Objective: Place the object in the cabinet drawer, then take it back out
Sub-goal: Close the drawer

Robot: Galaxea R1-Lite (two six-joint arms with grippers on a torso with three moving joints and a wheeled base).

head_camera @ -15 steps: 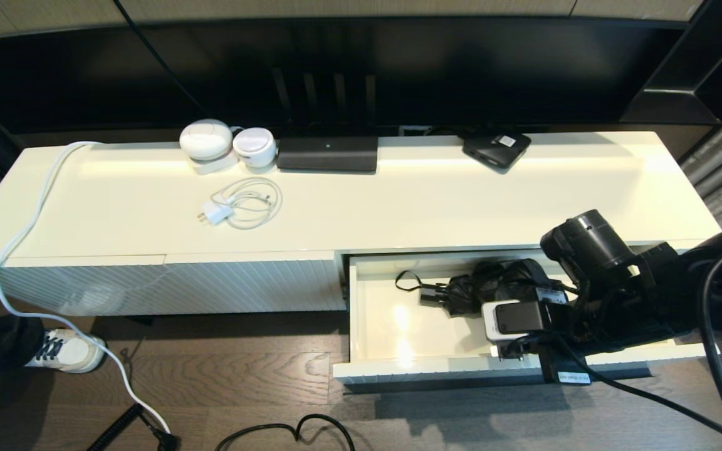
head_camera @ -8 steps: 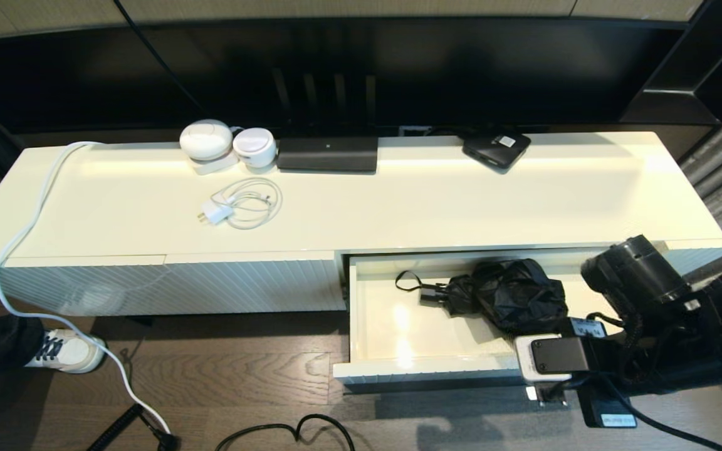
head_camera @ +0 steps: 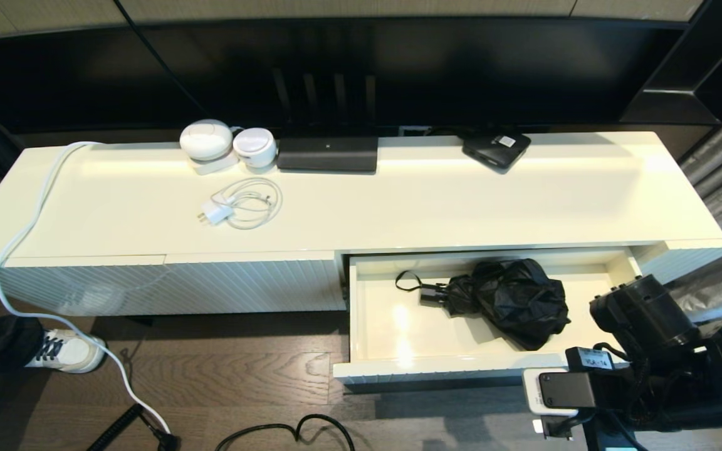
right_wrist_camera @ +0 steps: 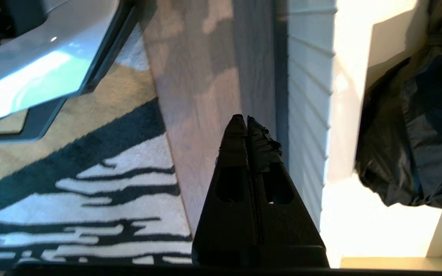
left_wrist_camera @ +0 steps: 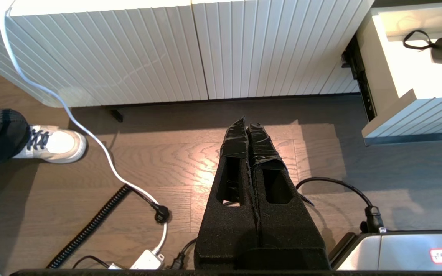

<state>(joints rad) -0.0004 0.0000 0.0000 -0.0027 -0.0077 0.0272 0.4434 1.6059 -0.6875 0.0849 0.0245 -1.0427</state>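
The black folding umbrella (head_camera: pixel 511 300) lies loose in the open cream drawer (head_camera: pixel 398 369), with its short handle and wrist loop (head_camera: pixel 406 280) pointing left. My right arm (head_camera: pixel 649 369) hangs in front of the drawer's right end. In the right wrist view my right gripper (right_wrist_camera: pixel 246 119) is shut and empty over the wood floor, just outside the drawer's fluted front (right_wrist_camera: pixel 309 115). The umbrella fabric (right_wrist_camera: pixel 409 126) lies beyond that front. My left gripper (left_wrist_camera: pixel 247 123) is shut and empty above the floor, left of the drawer (left_wrist_camera: pixel 409 115).
The cabinet top (head_camera: pixel 436 200) carries two white round devices (head_camera: pixel 226 145), a long black device (head_camera: pixel 327 154), a flat black box (head_camera: pixel 496 149) and a coiled white charger (head_camera: pixel 239 207). A white cord (head_camera: pixel 22 250), a shoe (head_camera: pixel 66 351), floor cables (head_camera: pixel 286 432) and a striped rug (right_wrist_camera: pixel 90 199) are nearby.
My right arm has drawn back out of the drawer, toward the front right. The umbrella has stayed lying in the drawer, uncovered.
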